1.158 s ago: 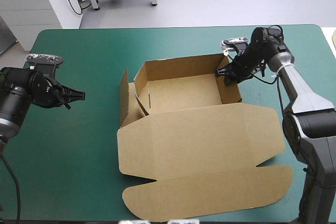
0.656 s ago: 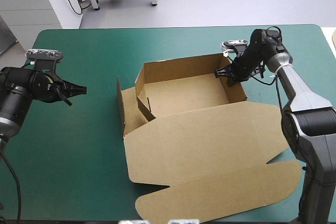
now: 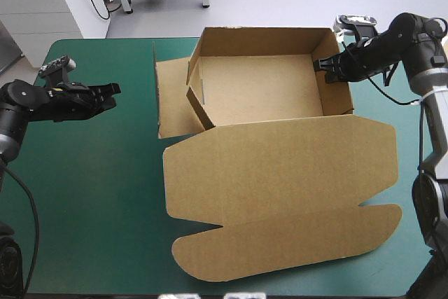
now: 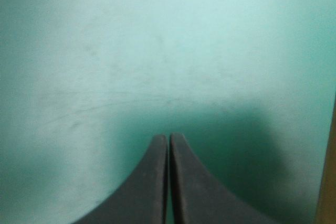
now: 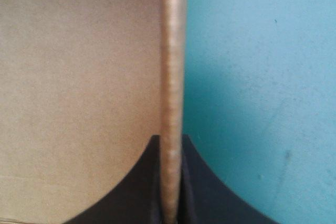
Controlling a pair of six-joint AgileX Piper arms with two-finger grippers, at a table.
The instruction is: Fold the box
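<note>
So the right gripper (image 3: 324, 68) is pinched on the right-hand wall of the box (image 3: 260, 92), one black finger on each side of the board. From there the tray runs crosswise toward the left gripper (image 3: 112, 89), which is closed on nothing over the teal-green cover (image 3: 91, 194). The lid (image 3: 280, 173) lies flat toward the near edge. The loose left flap (image 3: 171, 99) is closer to the left arm, so I'd guess that's its job.

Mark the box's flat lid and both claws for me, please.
box (image 3: 280, 166): high view, middle of its flat lid panel.
left claw (image 3: 112, 89): high view, at its shut fingertips.
right claw (image 3: 323, 64): high view, fingertips pinching the raised wall on its side.
</note>
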